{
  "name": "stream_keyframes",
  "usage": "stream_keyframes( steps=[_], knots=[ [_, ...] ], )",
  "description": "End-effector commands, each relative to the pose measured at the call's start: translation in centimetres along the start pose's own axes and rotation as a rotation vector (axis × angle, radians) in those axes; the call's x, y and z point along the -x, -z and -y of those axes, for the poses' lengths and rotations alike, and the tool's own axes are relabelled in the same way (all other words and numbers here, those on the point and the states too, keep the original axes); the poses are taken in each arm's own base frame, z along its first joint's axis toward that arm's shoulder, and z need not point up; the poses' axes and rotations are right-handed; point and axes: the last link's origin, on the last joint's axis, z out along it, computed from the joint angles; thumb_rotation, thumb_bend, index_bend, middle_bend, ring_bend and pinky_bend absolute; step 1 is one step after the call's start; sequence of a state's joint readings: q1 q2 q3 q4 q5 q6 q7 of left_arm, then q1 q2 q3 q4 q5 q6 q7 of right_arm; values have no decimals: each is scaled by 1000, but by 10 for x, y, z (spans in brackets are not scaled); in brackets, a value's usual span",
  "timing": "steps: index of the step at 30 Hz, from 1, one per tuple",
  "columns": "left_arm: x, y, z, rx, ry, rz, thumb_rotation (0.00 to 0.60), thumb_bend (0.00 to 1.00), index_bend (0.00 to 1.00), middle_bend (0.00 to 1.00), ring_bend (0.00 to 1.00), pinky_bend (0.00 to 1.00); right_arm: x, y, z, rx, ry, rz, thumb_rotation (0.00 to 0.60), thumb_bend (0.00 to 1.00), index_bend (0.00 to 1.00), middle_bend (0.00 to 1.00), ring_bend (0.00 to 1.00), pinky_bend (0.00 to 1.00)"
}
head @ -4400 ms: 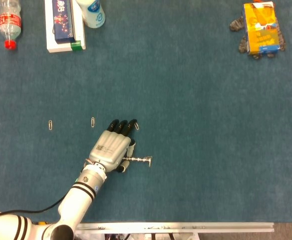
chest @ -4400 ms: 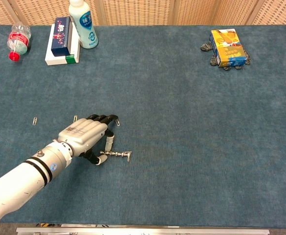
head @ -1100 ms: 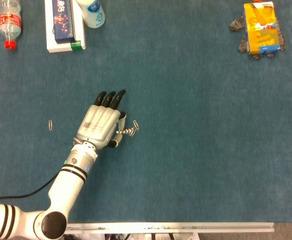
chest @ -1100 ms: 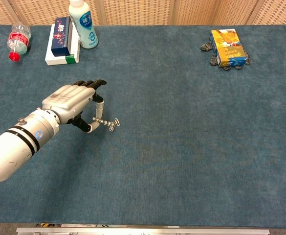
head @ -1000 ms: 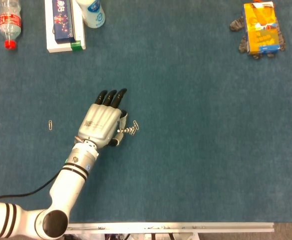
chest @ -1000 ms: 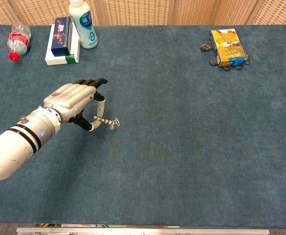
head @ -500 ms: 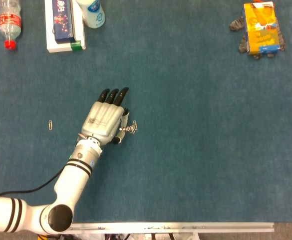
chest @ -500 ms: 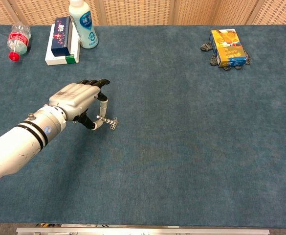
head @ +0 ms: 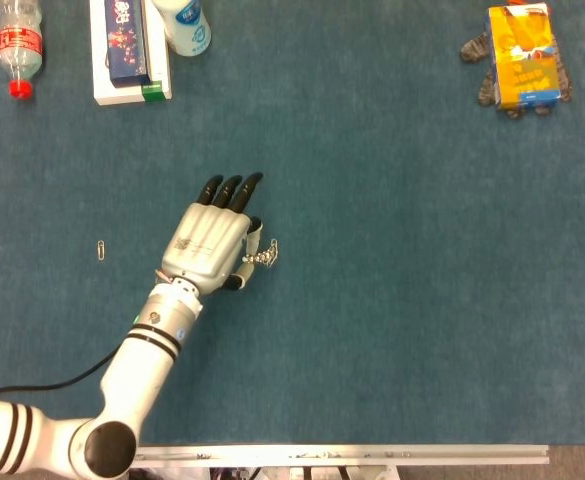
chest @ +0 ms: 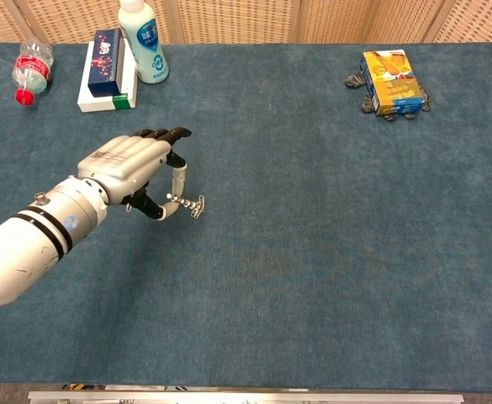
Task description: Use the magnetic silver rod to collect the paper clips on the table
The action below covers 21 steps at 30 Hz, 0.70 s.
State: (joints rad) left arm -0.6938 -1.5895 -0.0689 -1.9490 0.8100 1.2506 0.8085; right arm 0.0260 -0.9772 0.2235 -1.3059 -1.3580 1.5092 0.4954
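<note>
Silver rod [head: 260,258], slim, stiff and light, was pinched at its near end by the left hand [head: 208,245], clips clinging at its tip; two paper clips [head: 101,250] lay apart.

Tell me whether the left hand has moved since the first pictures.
Yes. The left hand, pinching the silver rod, has moved up the table toward the white box, away from the near edge.
</note>
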Motion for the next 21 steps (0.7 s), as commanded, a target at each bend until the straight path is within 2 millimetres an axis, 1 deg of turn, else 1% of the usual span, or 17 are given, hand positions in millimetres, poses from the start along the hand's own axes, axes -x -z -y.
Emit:
stream_keyframes(
  steps=[1,6,12,16,21],
  knots=[
    [-8,8,6,-9,1,-23,600,360,612,33,0,0,0,0,1,-2,0,0,600,369,241,156,0,9],
    [-16,16,23,-48,-7,-46,600,360,612,34,0,0,1,1,3,-7,1,2,600,369,241,156,0,9],
    [-23,24,47,-111,-6,-65,600,360,612,34,0,0,1,2,7,-15,5,0,600,369,241,156,0,9],
    [-23,29,58,-134,0,-66,600,359,612,34,0,0,1,3,9,-19,8,-1,600,369,241,156,0,9],
    [-20,32,64,-142,4,-59,600,360,612,34,0,0,2,3,12,-20,10,4,600,369,241,156,0,9]
  ],
)
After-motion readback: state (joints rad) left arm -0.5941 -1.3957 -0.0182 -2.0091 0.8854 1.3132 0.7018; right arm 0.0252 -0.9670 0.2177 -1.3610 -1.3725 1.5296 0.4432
